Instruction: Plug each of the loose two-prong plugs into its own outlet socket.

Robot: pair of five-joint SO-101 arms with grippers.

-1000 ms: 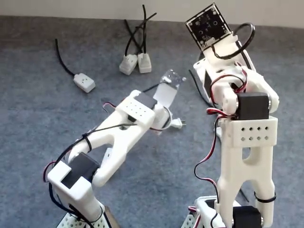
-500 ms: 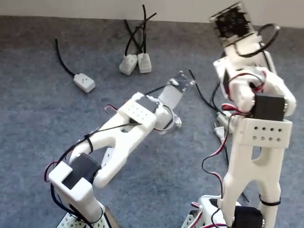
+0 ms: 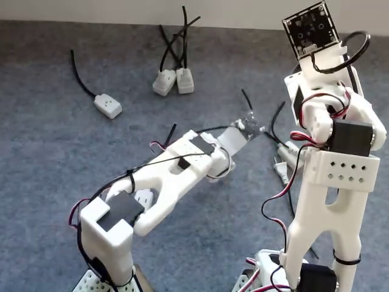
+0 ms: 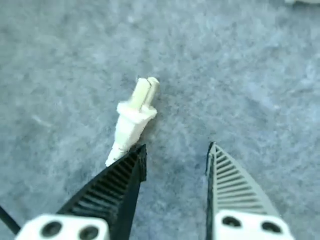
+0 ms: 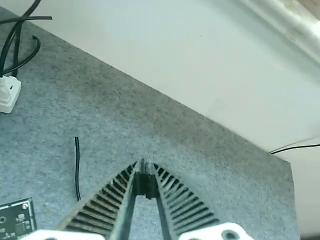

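Stretching across every view is a grey felt-like mat [image 3: 55,164], running back to a plain white wall [image 5: 165,55] at the far edge. Over on the far side, one outlet socket [image 3: 108,105] lies alone on its black cord, while a pair of sockets [image 3: 174,81] sit touching side by side, cords tangled behind them. Now the jaws: the left gripper [image 4: 175,150] is spread wide over the mat, and a white two-prong plug [image 4: 134,117] lies flat at the tip of one finger [image 4: 125,177], outside the gap, prongs pointing away; whether they touch cannot be told. The right gripper [image 5: 145,172] is up high, aimed at the wall, ribbed fingers pinched together at the tips. From above, a white plug and a white outlet socket lie close together beside the right arm [image 3: 331,176].
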